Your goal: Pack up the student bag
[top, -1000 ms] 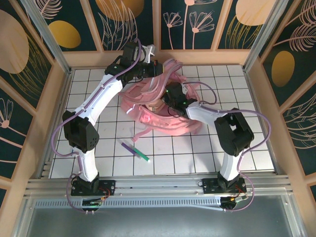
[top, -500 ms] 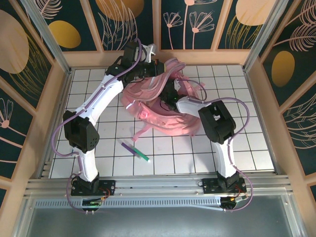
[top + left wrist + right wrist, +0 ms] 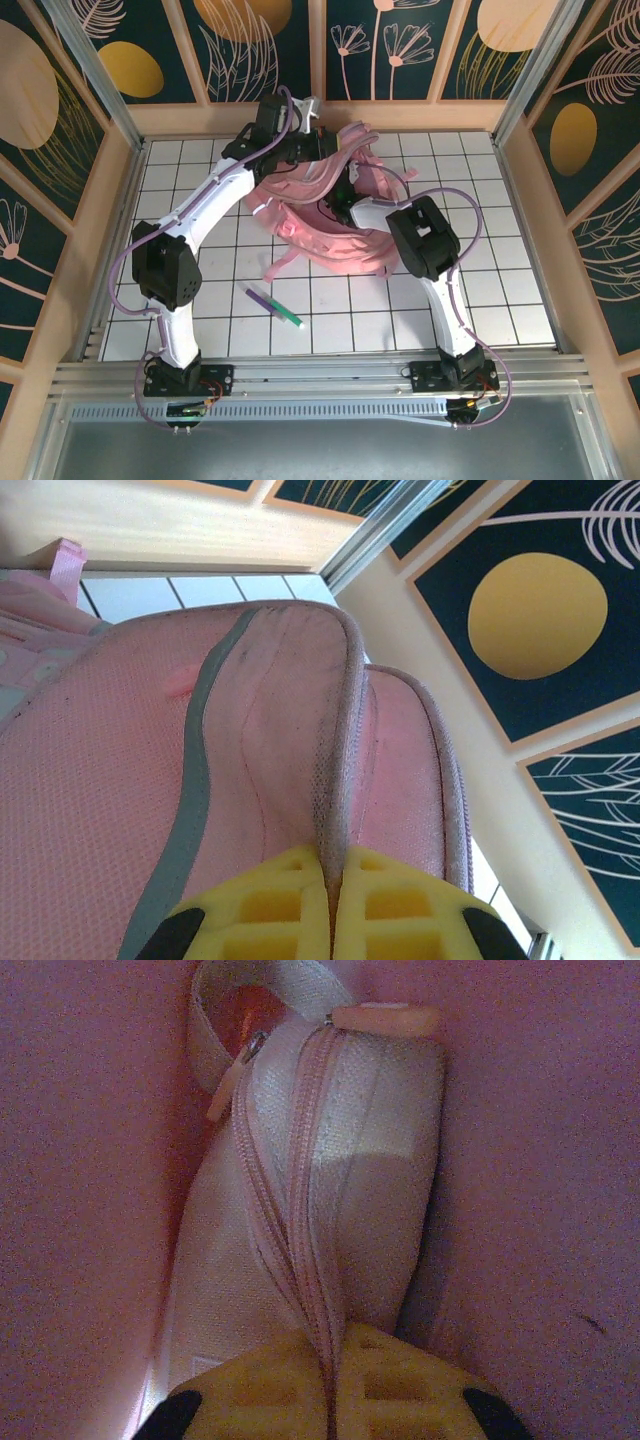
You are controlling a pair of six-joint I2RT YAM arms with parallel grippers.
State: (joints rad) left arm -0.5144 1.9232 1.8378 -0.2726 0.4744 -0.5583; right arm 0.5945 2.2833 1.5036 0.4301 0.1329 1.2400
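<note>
The left tool (image 3: pixel 331 910) is clamped on the rim of the student bag (image 3: pixel 130 780), which lies straight ahead of it on the counter (image 3: pixel 490 300). The right tool (image 3: pixel 330 1385), inside the bag, pinches a zipped pouch (image 3: pixel 345 1150) whose length runs straight ahead.

**Buried, cropped, dim**

From above, the folds of the student bag (image 3: pixel 345 255) swallow the end of the right arm (image 3: pixel 420 240). Close up, the zippered pouch (image 3: pixel 340 1160) is dim. Its lower end sits behind the right gripper (image 3: pixel 330 1345), whose fingers the bottom edge crops. The left gripper (image 3: pixel 330 865) is cropped likewise.
</note>
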